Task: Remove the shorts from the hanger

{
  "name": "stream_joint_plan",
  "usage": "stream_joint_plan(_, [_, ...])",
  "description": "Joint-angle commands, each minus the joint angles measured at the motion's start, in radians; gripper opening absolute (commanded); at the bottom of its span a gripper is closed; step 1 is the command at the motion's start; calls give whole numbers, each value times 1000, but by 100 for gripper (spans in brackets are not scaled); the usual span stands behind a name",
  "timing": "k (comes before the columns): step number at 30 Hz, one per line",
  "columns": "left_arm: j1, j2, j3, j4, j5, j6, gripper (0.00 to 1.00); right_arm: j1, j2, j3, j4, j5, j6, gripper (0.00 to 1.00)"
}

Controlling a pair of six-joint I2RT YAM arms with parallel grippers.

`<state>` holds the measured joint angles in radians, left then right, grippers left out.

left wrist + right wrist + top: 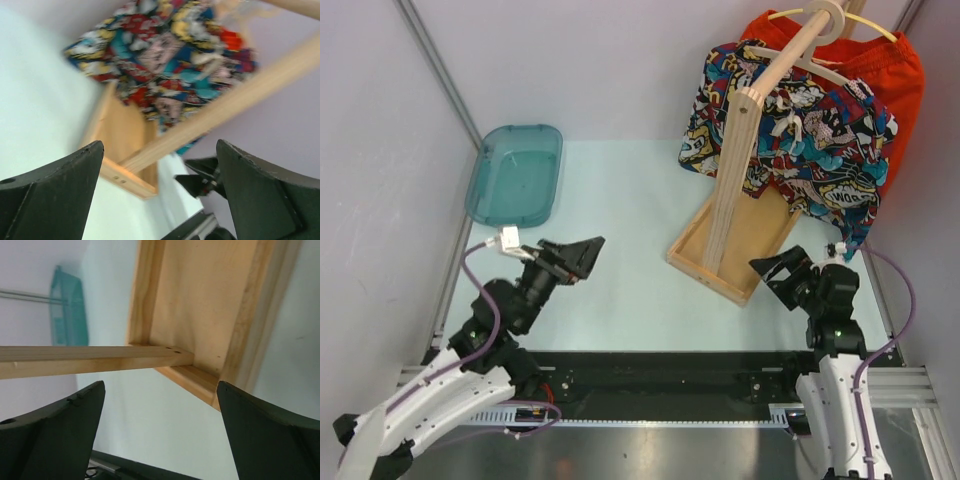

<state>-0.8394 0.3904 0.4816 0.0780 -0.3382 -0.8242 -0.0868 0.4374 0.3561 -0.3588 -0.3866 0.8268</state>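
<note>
The comic-print shorts (800, 130) hang on a wooden hanger (790, 55) at the top of a wooden stand (732, 170), at the back right. The orange-red shorts (890, 70) hang behind them. The print shorts also show blurred in the left wrist view (170, 60). My left gripper (582, 255) is open and empty, high at the left, pointing toward the stand. My right gripper (785, 275) is open and empty, just right of the stand's base tray (720, 262). The right wrist view shows the stand's post (95, 360) and tray (200, 305), no shorts.
A teal plastic tray (515, 172) lies at the back left of the pale table. White walls close in on both sides. The stand's tray sits at the middle right, between the two grippers.
</note>
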Motion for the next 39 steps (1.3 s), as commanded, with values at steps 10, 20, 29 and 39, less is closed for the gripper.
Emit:
stream_joint_plan(10, [-3, 6, 216, -617, -136, 40, 100, -2, 83, 277, -333, 123, -209, 100])
stream_joint_plan(20, [-3, -298, 285, -672, 160, 232, 100, -2, 121, 484, -370, 201, -264, 100])
stream_joint_plan(29, [-3, -265, 344, -785, 304, 218, 100, -2, 274, 757, -335, 207, -236, 100])
stream_joint_plan(39, [-3, -245, 380, -782, 401, 238, 100, -2, 423, 1189, -362, 291, -222, 100])
